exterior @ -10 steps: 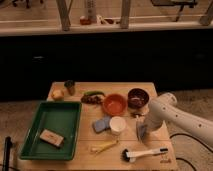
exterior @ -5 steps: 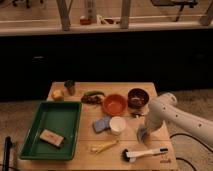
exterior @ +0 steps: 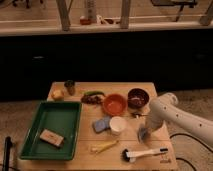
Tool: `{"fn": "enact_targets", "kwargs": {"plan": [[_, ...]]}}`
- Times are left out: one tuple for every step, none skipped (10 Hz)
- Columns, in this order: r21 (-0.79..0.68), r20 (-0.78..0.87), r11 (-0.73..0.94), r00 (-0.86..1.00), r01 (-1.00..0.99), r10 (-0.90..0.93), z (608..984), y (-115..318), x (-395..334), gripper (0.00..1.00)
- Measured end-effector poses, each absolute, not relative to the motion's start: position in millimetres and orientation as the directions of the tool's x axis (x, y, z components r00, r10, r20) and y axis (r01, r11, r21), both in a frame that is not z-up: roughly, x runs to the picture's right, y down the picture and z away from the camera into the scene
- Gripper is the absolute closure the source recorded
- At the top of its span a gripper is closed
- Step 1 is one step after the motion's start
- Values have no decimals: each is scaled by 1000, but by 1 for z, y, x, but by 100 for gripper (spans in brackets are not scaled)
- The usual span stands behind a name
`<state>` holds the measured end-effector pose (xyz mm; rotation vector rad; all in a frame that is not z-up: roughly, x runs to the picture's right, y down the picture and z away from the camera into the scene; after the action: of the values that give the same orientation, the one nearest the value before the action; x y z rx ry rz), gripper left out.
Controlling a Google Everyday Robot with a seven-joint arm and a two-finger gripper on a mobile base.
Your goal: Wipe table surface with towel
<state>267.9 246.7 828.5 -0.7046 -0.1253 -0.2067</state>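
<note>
The claw (exterior: 144, 127) is seen low over the right part of the counter (exterior: 120, 88), at the end of a white arm (exterior: 167, 109) that is cut off by the right edge of the view. It is drawn together on the towel (exterior: 143, 134), a pale grey-blue cloth gathered right at its tip and touching the wood. The fingers themselves are largely hidden by the arm's end and the cloth.

The towel is found between a white cup (exterior: 118, 125) on its left and the counter's right edge, with a dark-headed brush (exterior: 145, 154) lying nearer the front edge. A darker blue pad (exterior: 101, 124) is placed just beside the cup. An orange bowl (exterior: 115, 104) and a dark bowl (exterior: 138, 97) are set behind, the dark one just to the left of the arm. A green tray (exterior: 50, 103) holding a brown block (exterior: 51, 137) is seen at the left. Several small items near the far edge cannot be identified.
</note>
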Motion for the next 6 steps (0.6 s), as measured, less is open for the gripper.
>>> {"fn": "enact_targets", "kwargs": {"plan": [[-628, 162, 751, 978, 207, -134, 829, 244, 278, 100], [-619, 148, 761, 981, 191, -127, 829, 240, 286, 100], [-606, 126, 779, 986, 163, -108, 829, 230, 299, 100], [-601, 121, 784, 987, 154, -102, 830, 225, 302, 100], [-594, 119, 790, 988, 148, -96, 833, 218, 303, 100], [-606, 125, 780, 987, 154, -98, 838, 211, 305, 100]]}}
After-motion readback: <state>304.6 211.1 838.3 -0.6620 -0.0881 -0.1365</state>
